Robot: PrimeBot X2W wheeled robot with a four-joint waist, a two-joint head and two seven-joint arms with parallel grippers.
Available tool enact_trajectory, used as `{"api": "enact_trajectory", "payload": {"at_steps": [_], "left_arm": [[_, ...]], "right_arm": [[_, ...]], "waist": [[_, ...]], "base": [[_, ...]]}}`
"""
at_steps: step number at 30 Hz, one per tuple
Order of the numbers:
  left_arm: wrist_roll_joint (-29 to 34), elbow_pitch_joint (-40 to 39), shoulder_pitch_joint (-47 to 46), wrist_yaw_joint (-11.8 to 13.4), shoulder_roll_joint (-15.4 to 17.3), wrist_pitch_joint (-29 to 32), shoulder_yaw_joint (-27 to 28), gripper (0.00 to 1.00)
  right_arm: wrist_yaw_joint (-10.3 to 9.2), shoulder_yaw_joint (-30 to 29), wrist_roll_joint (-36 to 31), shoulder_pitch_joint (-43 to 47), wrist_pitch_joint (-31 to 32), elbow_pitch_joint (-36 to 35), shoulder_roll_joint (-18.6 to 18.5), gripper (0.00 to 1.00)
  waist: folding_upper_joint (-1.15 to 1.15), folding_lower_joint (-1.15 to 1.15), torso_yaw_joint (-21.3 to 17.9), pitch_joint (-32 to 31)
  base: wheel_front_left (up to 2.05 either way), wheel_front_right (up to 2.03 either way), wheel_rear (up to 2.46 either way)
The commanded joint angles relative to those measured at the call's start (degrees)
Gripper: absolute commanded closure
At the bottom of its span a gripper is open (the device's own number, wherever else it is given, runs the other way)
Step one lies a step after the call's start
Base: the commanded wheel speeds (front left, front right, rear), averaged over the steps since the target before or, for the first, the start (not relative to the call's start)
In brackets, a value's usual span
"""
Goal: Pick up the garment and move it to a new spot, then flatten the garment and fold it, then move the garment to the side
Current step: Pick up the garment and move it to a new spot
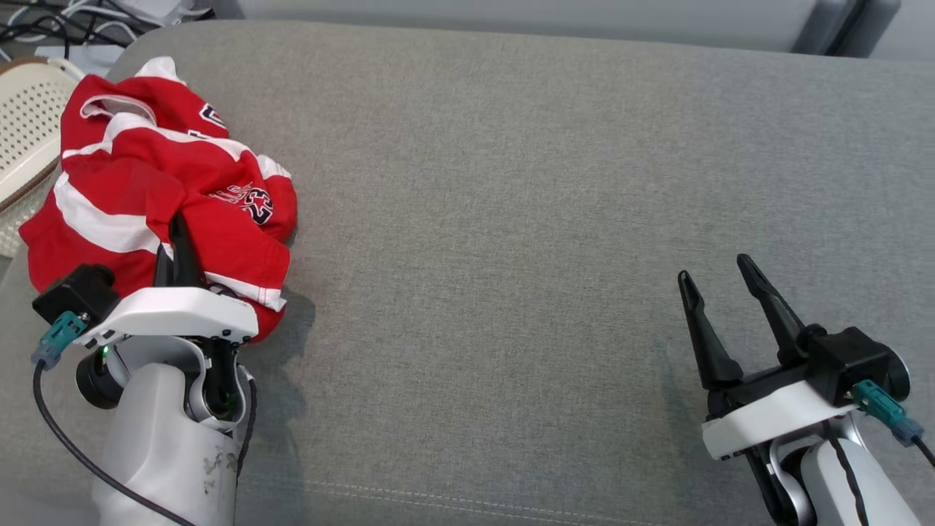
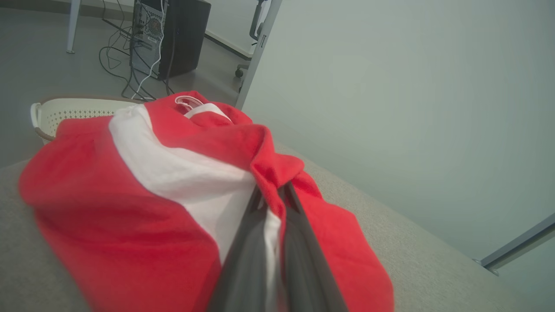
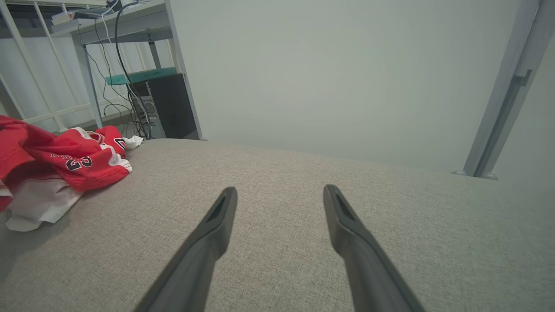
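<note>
Head view had the wide grey cushion [image 1: 526, 219] running across the whole frame. At its upper left sat the garment [image 1: 146, 183], heaped in a crumpled mound by the cushion's edge, with a pale perforated basket [image 1: 25, 124] just beyond it. Soft, light, floppy cloth by the look of it (nothing stiff to brace against), so it would likely sag and trail from any single pinch. A hem or shoulder edge would probably serve better than a mid-heap fold once it came to spreading it flat. The left gripper [image 1: 177, 226] was clamped on a raised fold at the near side of the heap, red and white cloth nipped between its jaws in the left wrist view. The right gripper [image 1: 714, 267] sat at lower right, jaws spread, nothing in them, well apart from the cloth. As for looks: a red jersey with broad white bands, white trim, and black numerals on a fold at the heap's right side.
</note>
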Motion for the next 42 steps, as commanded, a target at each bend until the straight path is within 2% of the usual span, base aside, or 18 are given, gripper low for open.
{"api": "enact_trajectory", "payload": {"at_steps": [1, 8, 13, 18, 19, 21, 30, 33, 38, 42], "left_arm": [[-1.32, -2.61, 0.63, -0.4, 1.88, -0.27, 0.01, 1.0], [-5.74, -5.43, 2.22, 0.03, 1.88, -0.27, -4.49, 1.0], [-9.74, -7.78, 2.88, 1.37, 1.88, -0.27, -8.75, 1.0], [-15.59, -9.29, 2.62, 2.78, 1.88, -0.27, -13.45, 1.0], [-20.65, -10.27, 1.97, 3.54, 1.88, -0.27, -16.51, 1.0], [-23.92, -10.77, 1.26, 4.16, 1.88, -0.27, -18.77, 1.0], [-32.15, -11.57, -4.38, 7.04, 1.87, -0.27, -29.41, 1.0], [-33.9, -11.05, -6.43, 7.63, 1.87, -0.27, -31.99, 1.0], [-37.04, -4.94, -8.74, 8.41, 1.87, -0.27, -38.49, 1.0], [-40.71, -1.46, -9.28, 6.93, 1.87, -0.27, -42.42, 1.0]], "right_arm": [[0.08, 0.74, 0.31, 0.9, -0.77, -1.04, 0.59, 0.0], [0.08, -0.16, 0.42, 3.41, -0.77, -0.7, 1.92, 0.0], [0.08, -1.09, 0.32, 4.99, -0.77, -0.7, 2.51, 0.0], [0.08, -1.07, 0.2, 5.44, -0.77, -0.87, 3.0, 0.0], [0.08, -0.76, 0.21, 5.49, -0.77, -0.71, 3.17, 0.0], [0.08, -0.77, 0.25, 5.48, -0.77, -0.64, 3.29, 0.0], [0.08, -0.61, 0.48, 4.52, -0.77, -0.55, 3.79, 0.0], [0.08, -0.37, 0.45, 3.93, -0.77, -0.55, 3.9, 0.0], [0.08, 0.12, 0.59, 2.93, -0.77, -0.71, 4.25, 0.0], [0.08, 0.37, 0.65, 2.13, -0.77, -0.76, 4.6, 0.0]], "waist": [[0.0, 0.0, -2.27, -2.47], [0.0, 0.0, -6.52, -6.44], [0.0, 0.0, -10.72, -8.4], [0.0, 0.0, -15.41, -9.13], [0.0, 0.0, -18.14, -9.35], [0.0, 0.0, -19.88, -9.46], [0.0, 0.0, -27.68, -8.8], [0.0, 0.0, -29.4, -8.1], [0.0, 0.0, -31.45, -6.85], [0.0, 0.0, -32.5, -5.8]], "base": [[0.0, 0.0, 0.0], [0.0, 0.0, 0.0], [0.0, 0.0, 0.0], [0.0, 0.0, 0.0], [0.0, 0.0, 0.0], [0.0, 0.0, 0.0], [0.0, 0.0, 0.0], [0.0, 0.0, 0.0], [0.0, 0.0, 0.0], [0.0, 0.0, 0.0]]}}
